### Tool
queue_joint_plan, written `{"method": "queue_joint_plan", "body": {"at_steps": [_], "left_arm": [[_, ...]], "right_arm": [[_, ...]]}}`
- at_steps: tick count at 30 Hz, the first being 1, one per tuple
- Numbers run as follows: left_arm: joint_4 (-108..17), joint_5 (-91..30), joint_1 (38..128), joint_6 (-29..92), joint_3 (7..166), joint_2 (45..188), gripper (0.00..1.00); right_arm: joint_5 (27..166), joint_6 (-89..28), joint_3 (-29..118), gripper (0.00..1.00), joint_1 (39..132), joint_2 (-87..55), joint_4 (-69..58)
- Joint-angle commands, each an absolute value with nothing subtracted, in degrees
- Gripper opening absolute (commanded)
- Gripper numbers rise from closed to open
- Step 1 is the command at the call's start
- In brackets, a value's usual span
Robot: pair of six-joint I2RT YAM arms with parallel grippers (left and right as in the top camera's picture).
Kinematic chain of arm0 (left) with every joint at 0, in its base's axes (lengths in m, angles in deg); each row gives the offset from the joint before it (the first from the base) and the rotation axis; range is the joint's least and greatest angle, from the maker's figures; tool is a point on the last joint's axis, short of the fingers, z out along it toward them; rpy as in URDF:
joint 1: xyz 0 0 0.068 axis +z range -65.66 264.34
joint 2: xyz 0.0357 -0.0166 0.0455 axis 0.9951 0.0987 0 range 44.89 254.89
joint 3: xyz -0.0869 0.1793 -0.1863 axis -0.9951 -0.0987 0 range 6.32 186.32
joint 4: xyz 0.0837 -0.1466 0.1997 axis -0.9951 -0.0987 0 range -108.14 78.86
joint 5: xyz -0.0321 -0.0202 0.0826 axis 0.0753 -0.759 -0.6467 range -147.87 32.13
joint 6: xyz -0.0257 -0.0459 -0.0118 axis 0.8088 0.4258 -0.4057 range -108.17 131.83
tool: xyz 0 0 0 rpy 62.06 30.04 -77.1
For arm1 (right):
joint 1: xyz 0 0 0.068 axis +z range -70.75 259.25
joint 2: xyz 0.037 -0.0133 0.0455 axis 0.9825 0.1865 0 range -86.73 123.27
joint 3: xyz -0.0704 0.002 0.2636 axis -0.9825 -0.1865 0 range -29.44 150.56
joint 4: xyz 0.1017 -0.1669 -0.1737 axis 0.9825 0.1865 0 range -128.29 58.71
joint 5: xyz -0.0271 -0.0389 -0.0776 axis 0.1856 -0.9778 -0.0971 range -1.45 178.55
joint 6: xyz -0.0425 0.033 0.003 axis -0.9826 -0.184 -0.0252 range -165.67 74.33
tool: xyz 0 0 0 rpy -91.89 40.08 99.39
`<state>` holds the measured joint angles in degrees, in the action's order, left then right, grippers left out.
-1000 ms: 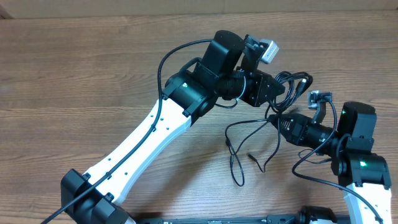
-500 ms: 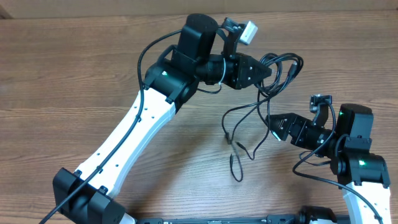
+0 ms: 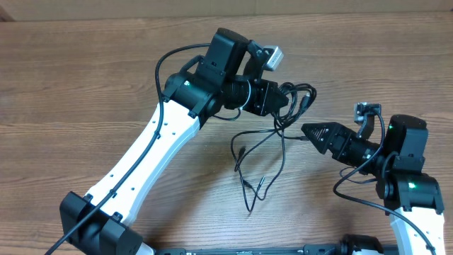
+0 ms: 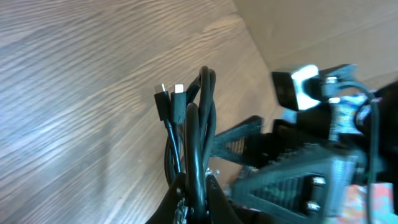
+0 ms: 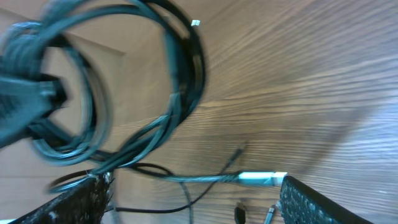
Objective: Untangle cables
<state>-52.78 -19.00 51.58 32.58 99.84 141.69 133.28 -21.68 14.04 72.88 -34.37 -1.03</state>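
Two arms are seen overhead, converging right of the table's [image 3: 64, 78] centre. The cables [image 3: 300, 95] are bunched as a loop and clamped in the left gripper [image 3: 286, 106], whose jaws are closed on them. Loose strands [image 3: 249, 185] are trailed from the bunch down and left onto the wood, ending well short of the near edge. The right gripper [image 3: 308, 132] is pointed at the bunch from the right, just beside it. It cannot be told from above whether it touches. Bare wood is left wide open on the left half and behind the left arm up to the far edge. The right side is crowded by the right arm.

Left wrist: the bunch is seen pinched between the closed jaws at the bottom of the frame, standing up out of them. Two plug ends [image 4: 169, 92] are poked out at its top left. Free table is seen to the left. The right is blocked by dark arm hardware.

Right wrist: the fingers [image 5: 81, 199] are spread far apart at the bottom corners. One strand with a silver plug [image 5: 261, 179] is crossed between them, near the right-hand one. No grip is seen. The looped bunch is blurred at upper left, with clear wood to the right.
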Motion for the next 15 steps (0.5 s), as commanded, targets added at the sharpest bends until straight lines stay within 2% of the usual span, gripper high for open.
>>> {"method": "queue_joint_plan", "body": {"at_steps": [1, 6, 12, 15], "left_arm": [[-53.1, -22.3, 51.3, 30.4, 101.3, 140.4, 0.04], [-53.1, -21.4, 49.7, 30.4, 101.3, 140.4, 0.04], [-50.6, -20.8, 45.4, 31.0, 101.3, 140.4, 0.04], [-49.2, -20.7, 45.1, 34.1, 101.3, 140.4, 0.04]], "right_arm": [[136.8, -18.9, 13.8, 0.84, 72.8, -34.4, -1.8], [138.0, -18.2, 13.8, 0.79, 72.8, -34.4, -2.3], [138.3, -18.2, 13.8, 0.59, 72.8, -34.4, -3.1], [138.3, -18.2, 13.8, 0.56, 72.8, -34.4, -3.1]]}}
